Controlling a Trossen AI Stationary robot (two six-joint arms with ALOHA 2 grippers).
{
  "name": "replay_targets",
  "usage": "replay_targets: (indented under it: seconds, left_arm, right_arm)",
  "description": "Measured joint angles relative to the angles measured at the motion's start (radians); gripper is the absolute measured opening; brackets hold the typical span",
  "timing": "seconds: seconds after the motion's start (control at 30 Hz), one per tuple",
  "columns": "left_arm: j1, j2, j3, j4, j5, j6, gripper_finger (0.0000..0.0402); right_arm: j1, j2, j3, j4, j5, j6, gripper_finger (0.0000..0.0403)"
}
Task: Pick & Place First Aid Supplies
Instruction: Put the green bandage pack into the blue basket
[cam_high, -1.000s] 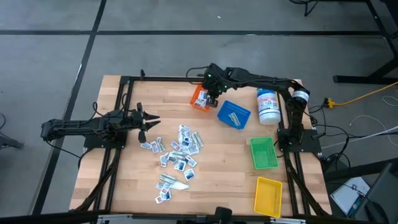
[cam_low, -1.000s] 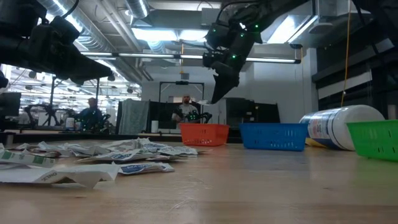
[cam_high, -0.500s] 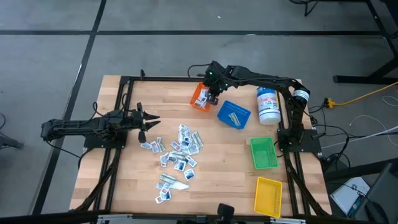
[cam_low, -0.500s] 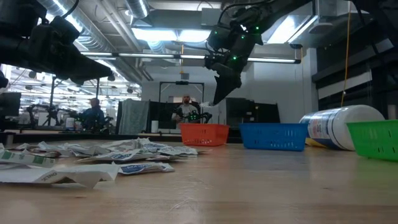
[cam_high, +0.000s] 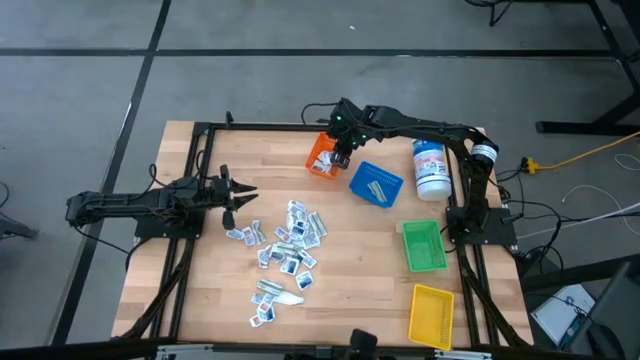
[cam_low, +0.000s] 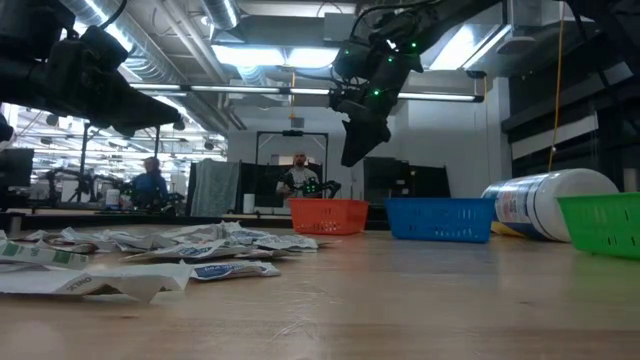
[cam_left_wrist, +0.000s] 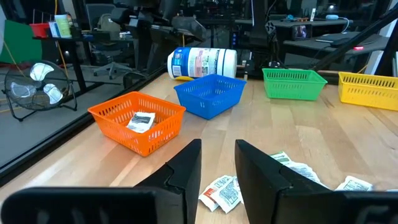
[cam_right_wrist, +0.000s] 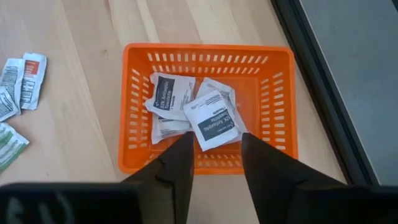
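Now right tool (cam_right_wrist: 214, 163) fingers have parted above orange bin (cam_right_wrist: 205, 162); packet (cam_right_wrist: 211, 121) released inside. Left tool (cam_left_wrist: 217, 168) apart, waiting near packet pile (cam_high: 285, 250).

I cannot read the small flat white packets (cam_high: 288, 250); the yellow plastic bin (cam_left_wrist: 372, 89) is cut off.
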Motion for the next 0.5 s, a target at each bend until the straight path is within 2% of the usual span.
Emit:
replay_targets:
  seconds: [0.5]
  left_arm:
    - [0.000,0.000,0.000,0.000,0.000,0.000,0.0091]
  right_arm:
    - [0.066,0.000,0.000,-0.010,0.000,0.035,0.0135]
